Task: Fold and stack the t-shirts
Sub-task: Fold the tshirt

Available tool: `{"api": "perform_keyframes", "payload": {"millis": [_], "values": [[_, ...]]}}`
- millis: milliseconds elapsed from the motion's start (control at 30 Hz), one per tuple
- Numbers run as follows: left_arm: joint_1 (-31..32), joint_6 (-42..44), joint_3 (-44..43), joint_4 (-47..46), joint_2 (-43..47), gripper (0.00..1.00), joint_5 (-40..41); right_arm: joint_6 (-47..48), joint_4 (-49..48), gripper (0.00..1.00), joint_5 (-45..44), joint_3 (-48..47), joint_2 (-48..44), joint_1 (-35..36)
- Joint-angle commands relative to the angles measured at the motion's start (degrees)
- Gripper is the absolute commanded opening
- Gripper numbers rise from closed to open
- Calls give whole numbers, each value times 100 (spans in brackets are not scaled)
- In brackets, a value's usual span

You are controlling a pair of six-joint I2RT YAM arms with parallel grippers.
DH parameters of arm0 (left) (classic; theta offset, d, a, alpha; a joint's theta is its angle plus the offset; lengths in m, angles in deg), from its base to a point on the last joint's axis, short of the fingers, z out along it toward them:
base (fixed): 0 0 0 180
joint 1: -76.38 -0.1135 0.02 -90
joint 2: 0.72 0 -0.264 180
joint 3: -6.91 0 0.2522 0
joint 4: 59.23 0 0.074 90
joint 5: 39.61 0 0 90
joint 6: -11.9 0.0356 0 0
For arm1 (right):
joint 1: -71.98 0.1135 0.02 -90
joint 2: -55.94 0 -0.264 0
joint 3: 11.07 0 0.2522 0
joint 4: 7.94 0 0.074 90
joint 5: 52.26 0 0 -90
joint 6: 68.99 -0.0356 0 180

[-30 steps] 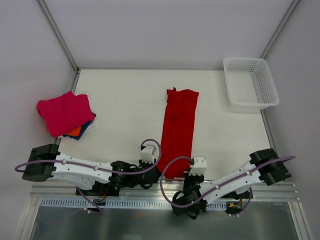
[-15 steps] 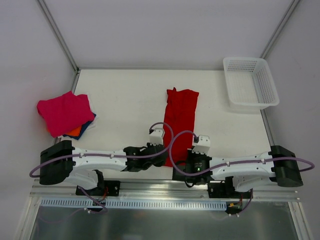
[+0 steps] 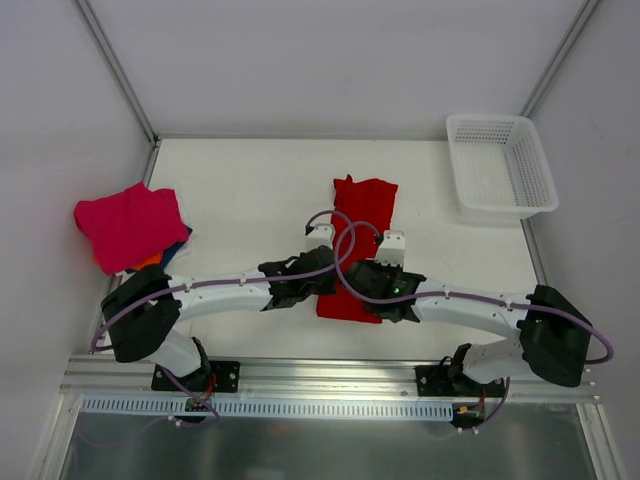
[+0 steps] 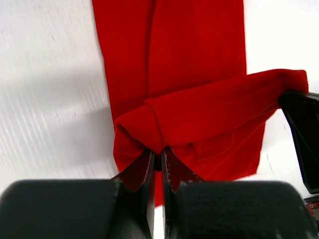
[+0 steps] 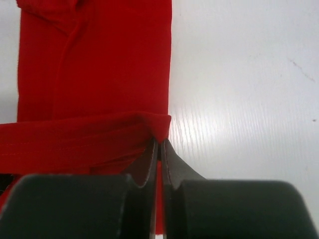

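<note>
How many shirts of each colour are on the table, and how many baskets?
red shirt: 1
pink shirt: 1
orange shirt: 1, only an edge showing under the pink one
dark blue shirt: 1, only an edge showing
white basket: 1
Total: 5

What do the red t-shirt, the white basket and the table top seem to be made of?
Red t-shirt: soft knit cloth, probably cotton, matte; it folds limply and shows fine ribbed lines.
White basket: moulded plastic, slightly glossy; its walls are a regular mesh of holes.
Table top: hard white board, perhaps laminate, smooth with a faint sheen; the wrist views show fine streaks and reflected light.
</note>
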Motion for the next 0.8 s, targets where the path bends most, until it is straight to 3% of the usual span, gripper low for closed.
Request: {"api": "perform_keyframes", "payload": {"millis": [0,400,533,633,667,700,733,767], "values": [[-223,479,-408,-12,-333,0,-231,1155,-620,0,211,-353,400,-352],[-838,1024,-1076,-258,-1450,0,-644,1656,-875,0,431,-1021,1306,-1037],[-944,1252,-1287,-302,-1582,14,-679,1815,-901,0,396,-1258,1535,-1187],[-1006,1393,-1559,-293,-1617,33,-679,1929,-902,1,396,-1434,1632,-1319],[-1015,1454,-1629,-293,-1626,61,-679,1956,-893,6,378,-1469,1658,-1354],[-1023,1507,-1717,-267,-1635,82,-627,1999,-893,19,369,-1531,1676,-1450],[-1032,1612,-1918,-241,-1652,97,-575,2052,-893,40,369,-1636,1676,-1494],[-1050,1674,-2025,-214,-1661,99,-531,2140,-893,70,291,-1698,1685,-1538]]}}
